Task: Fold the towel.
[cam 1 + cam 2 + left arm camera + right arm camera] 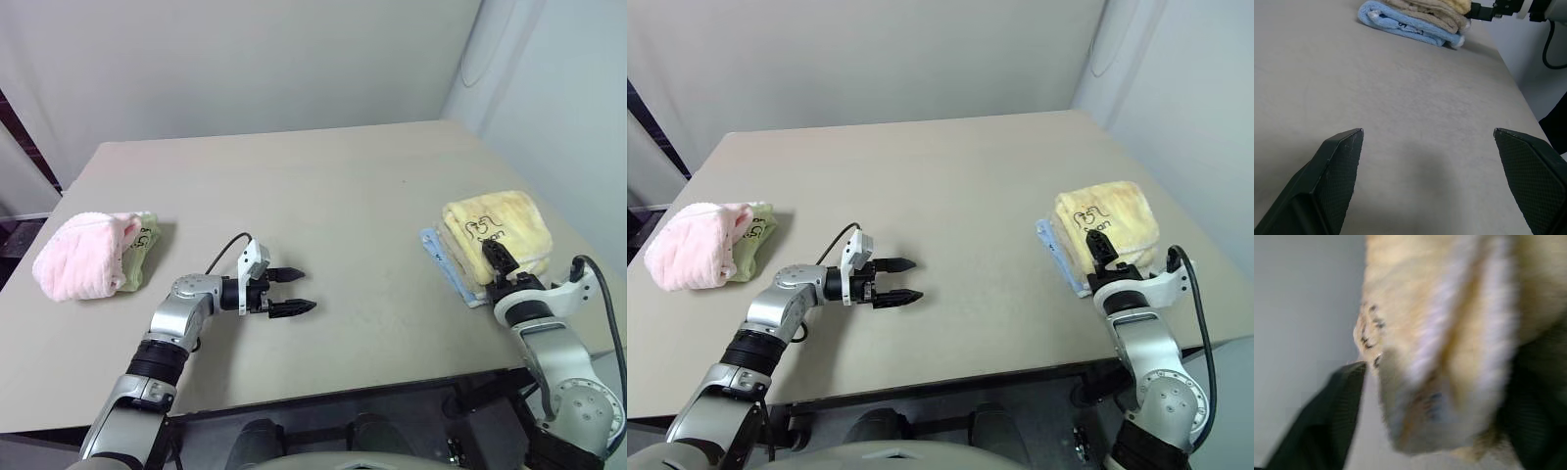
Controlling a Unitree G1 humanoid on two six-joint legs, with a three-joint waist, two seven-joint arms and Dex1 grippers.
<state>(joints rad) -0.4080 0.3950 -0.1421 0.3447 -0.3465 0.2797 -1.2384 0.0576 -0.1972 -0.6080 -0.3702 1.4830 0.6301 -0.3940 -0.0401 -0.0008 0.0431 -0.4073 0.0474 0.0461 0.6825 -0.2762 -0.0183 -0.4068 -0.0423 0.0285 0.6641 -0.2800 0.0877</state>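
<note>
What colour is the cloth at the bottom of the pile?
Light blue cloth, clearest in the left wrist view.

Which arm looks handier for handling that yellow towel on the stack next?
Probably the right: the right gripper sits right at the yellow towel, while the left gripper hangs open over bare table, far away.

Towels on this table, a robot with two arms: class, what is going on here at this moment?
A pale yellow towel lies folded on top of a stack with a beige towel and a blue towel near the table's right edge. The right gripper is at the stack's near end with the yellow towel between its fingers. The left gripper hangs open over bare tabletop. A pink cloth lies on a green one at the far left.
</note>
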